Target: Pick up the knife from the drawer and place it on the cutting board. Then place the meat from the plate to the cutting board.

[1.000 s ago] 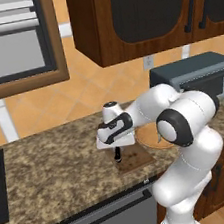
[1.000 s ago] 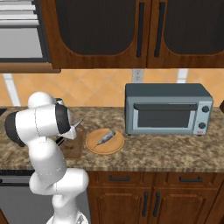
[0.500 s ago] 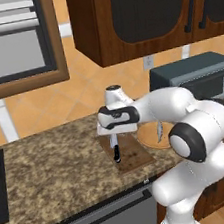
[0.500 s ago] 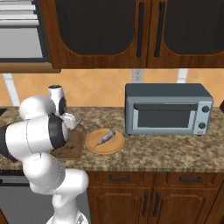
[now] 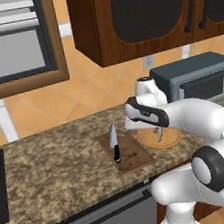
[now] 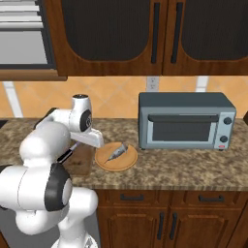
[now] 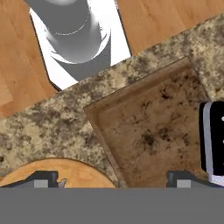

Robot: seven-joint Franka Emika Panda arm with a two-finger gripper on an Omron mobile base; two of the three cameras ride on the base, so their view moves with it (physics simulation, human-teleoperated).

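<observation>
Since the knife [image 5: 115,143] already lies flat on the board [image 5: 127,152], black handle toward the tabletop's front edge and blade pointing back toward the wall, the step in hand is, by my judgement, the reach for the meat [image 6: 116,151]. Nearest the base, the white arm bends over the tabletop [image 5: 52,178], and the tool [image 5: 160,136] hangs above the near rim of the plate [image 6: 115,160], just beside the board. In the hand view its two tips stand wide apart and hold nothing, one over the plate's edge, the other over the board. The meat rests on the plate, a slim pale piece lying slantwise, with the plate between the board and the toaster oven [image 6: 186,119]. To do this well, I would centre the tool over the middle of the meat, turn the wrist so the fingers close across its narrow width and not along it, then descend straight until the tips flank it just above the plate. The piece is thin and low, so a shallow or off-centre close would likely miss it or skid it sideways. Farther back stand the tiled wall and the dark cabinets [image 6: 145,34].
</observation>
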